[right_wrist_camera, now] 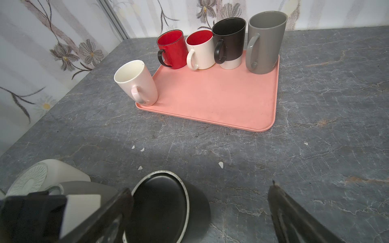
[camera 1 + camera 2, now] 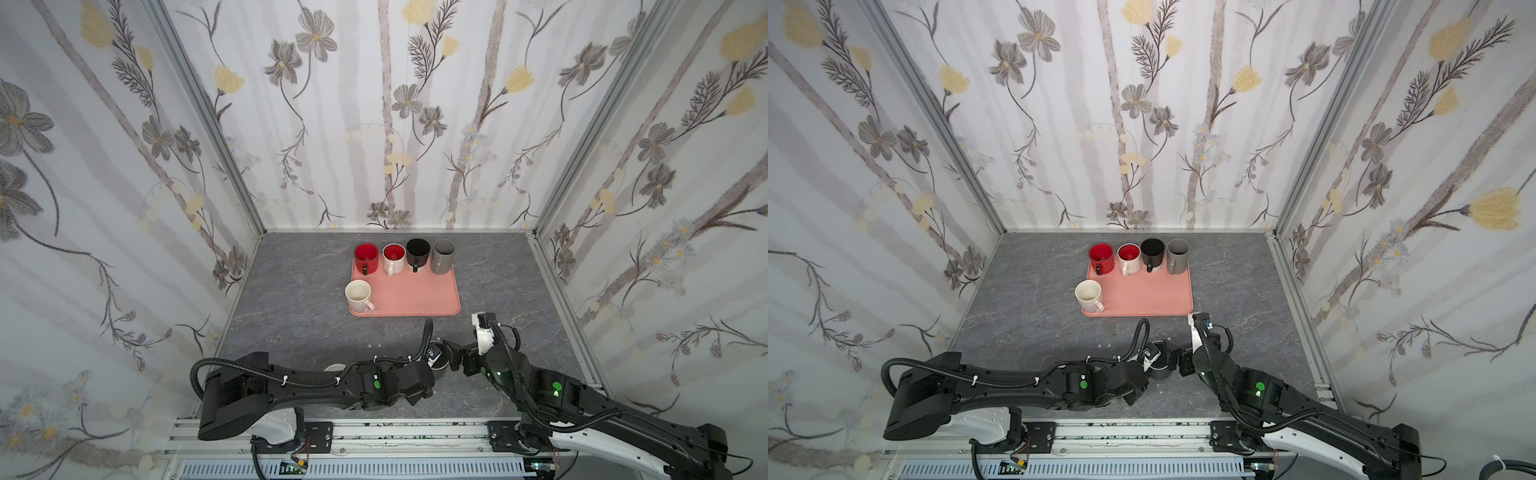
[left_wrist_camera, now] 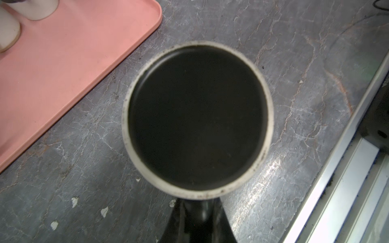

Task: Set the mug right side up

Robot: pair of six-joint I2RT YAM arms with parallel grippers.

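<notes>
Grey veined tabletop [image 2: 291, 299] and floral walls [image 2: 374, 124] enclose the mug [image 3: 197, 117].

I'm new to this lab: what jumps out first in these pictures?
A pink tray at mid-table carries a red mug, a red-lined white mug, a black-and-white mug and a grey mug upright along its far edge, plus a cream mug at its near left corner. Near the front, a black mug stands upside down, pale-ringed base up, the left hand shut at its side and the right hand open next to it.
</notes>
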